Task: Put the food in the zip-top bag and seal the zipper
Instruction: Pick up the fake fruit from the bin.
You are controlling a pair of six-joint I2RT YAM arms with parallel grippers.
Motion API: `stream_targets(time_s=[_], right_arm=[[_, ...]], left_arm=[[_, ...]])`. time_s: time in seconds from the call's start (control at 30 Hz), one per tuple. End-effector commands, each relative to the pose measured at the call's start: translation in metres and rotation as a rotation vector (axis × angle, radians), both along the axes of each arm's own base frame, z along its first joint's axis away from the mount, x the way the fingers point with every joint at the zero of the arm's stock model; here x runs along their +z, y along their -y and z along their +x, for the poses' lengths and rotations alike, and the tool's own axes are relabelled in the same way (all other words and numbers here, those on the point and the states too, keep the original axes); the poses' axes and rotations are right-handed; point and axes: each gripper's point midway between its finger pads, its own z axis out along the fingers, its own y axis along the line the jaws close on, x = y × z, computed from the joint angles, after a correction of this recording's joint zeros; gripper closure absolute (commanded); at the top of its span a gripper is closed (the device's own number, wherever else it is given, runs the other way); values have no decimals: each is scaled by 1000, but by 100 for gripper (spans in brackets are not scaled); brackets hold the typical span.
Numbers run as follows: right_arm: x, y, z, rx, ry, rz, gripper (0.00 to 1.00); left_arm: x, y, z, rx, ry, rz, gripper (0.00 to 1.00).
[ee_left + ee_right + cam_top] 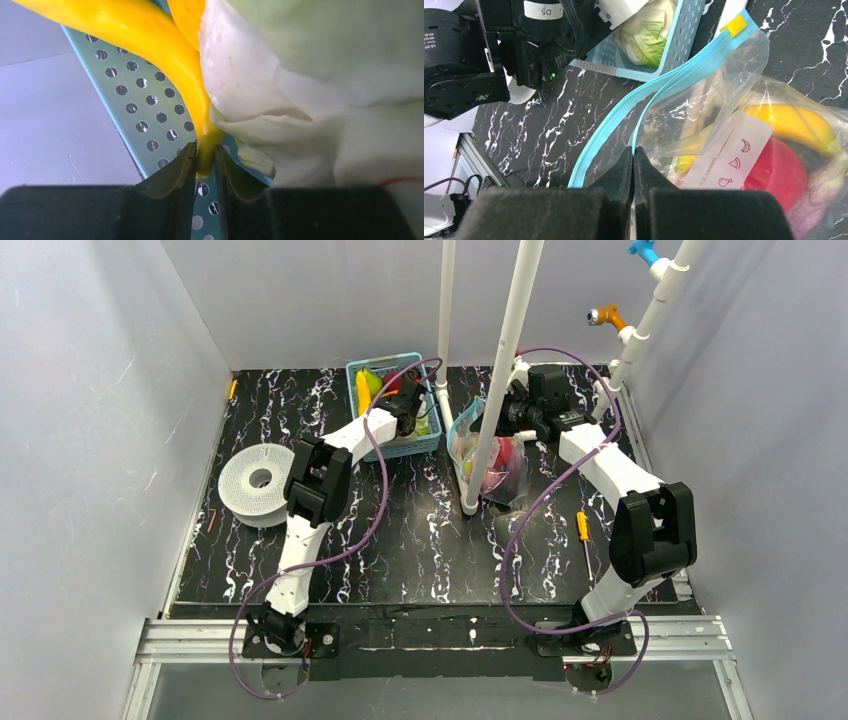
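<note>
Food to move: the loose banana point(150, 45), curved and yellow, lies in the basket point(145, 110) pressed against the cabbage point(310, 90), with its thin stem end pointing down toward the claw.
Left claw point(205, 155): closed on that stem end, one finger on each side. It grips only the tip, not the body of the fruit.
Food already in: a bagged banana point(794, 125), a red apple point(779, 172) and a purple piece point(819, 200) lie inside, behind a white label.
Zip-top bag point(704, 115): it lies slumped on the tabletop point(430, 540), just right of the basket and beside a white pole, with its mouth turned toward the basket.
Zipper point(659, 85): the two teal tracks stand apart, so the bag is unsealed. A yellow tab point(737, 24) sits at the far end.
Right claw point(633, 152): closed on the bag's edge at the zipper, holding one lip of the mouth.
Step in hand: loading food. The loose banana is gripped but, by the look of it, not yet lifted out of the basket.
Next move calls for: a straight lift clear of the cabbage and the basket wall, then a carry across to the open mouth while the right claw keeps the lip raised. The fruit should go in lengthwise.
Risk: with so narrow a hold, the banana may swing or slip free.
After that: the tracks must be pressed together along their whole length.
Around: a white spool point(255, 480) lies left of the arms and a yellow screwdriver point(583, 530) lies to the right, both well apart from the bag.
</note>
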Motion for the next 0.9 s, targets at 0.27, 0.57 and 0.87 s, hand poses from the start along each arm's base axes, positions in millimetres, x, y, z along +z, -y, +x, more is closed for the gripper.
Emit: stream_targets(time_s=[0.27, 0.57, 0.87], right_arm=[[23, -1, 9, -3, 72, 32, 99], [22, 4, 10, -25, 76, 9, 99], [29, 8, 8, -37, 98, -9, 99]], left_arm=[[43, 8, -5, 10, 36, -87, 100], [113, 32, -33, 29, 124, -419, 100], [170, 75, -112, -95, 6, -862, 100]])
